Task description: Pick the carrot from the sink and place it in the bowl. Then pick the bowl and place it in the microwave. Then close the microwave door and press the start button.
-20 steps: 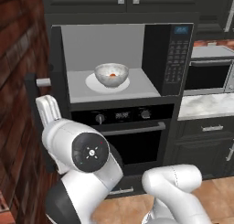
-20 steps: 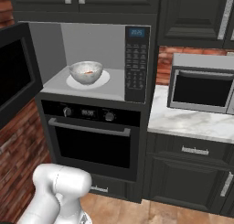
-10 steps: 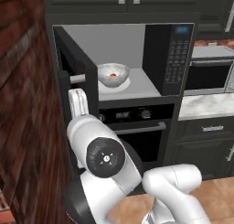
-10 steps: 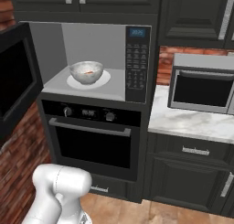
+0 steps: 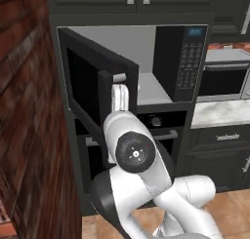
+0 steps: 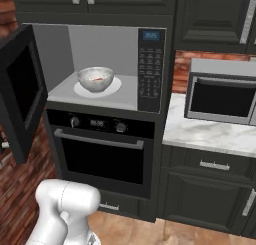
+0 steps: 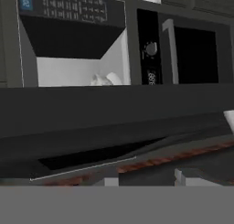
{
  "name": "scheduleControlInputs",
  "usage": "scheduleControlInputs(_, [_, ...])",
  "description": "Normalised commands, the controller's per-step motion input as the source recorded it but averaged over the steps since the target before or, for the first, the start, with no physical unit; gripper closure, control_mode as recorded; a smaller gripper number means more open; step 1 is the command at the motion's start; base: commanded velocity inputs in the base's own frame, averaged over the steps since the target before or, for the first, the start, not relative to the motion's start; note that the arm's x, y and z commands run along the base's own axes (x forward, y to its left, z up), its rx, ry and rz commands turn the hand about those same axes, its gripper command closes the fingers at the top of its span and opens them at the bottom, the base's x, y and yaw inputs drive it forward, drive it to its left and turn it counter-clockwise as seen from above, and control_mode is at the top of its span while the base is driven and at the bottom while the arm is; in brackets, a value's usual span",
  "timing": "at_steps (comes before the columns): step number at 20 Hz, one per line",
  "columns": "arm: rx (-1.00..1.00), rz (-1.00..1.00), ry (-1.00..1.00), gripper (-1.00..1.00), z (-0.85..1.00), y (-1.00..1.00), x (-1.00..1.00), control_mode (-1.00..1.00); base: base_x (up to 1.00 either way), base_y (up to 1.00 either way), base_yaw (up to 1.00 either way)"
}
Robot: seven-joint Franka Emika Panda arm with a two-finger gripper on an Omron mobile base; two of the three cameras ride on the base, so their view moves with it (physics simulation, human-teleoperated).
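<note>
Now the door (image 5: 100,94) stands about half shut, swung out from the left edge of the microwave (image 6: 150,69), and my claw (image 7: 144,178) sits right against its outer face; in the hand view the door's dark slab runs across the middle, with my fingertips (image 7: 183,176) low against it. I cannot tell whether the claw is apart or together, since little of the tips shows. From the left base view my white arm (image 5: 134,152) rises in front of the door, the forearm just beside its free edge.

The bowl (image 6: 95,78) sits on the light floor of the microwave, left of centre, with the carrot (image 6: 98,79) showing as an orange fleck inside it. Both lie beyond the door from my claw; in the hand view the bowl (image 7: 105,79) is a pale lump past the door's top edge. The keypad (image 6: 150,64) and blue display (image 6: 151,36) are on the right of the cavity. Below is the oven (image 6: 102,151) with knobs and a silver handle; a smaller microwave (image 6: 222,96) stands on the marble counter (image 6: 210,134) to the right.

Compared with half a second ago the door has swung further toward closing, and from the left it now hides the bowl.
</note>
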Motion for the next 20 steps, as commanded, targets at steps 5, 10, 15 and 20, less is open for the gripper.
scheduleControlInputs(5, [0.06,-0.16,0.02,-1.0,0.0,-0.96,1.0,-1.0,0.0,0.0,0.0])
scheduleControlInputs(10, [0.05,-0.12,0.05,-1.0,0.0,-0.72,1.0,-1.0,0.0,0.0,0.0])
scheduleControlInputs(15, [0.01,-0.13,0.09,-1.0,0.0,-0.53,1.0,-1.0,0.0,0.0,0.0])
scheduleControlInputs(20, [0.01,-0.08,0.09,-1.0,0.0,-0.29,1.0,-1.0,0.0,0.0,0.0])
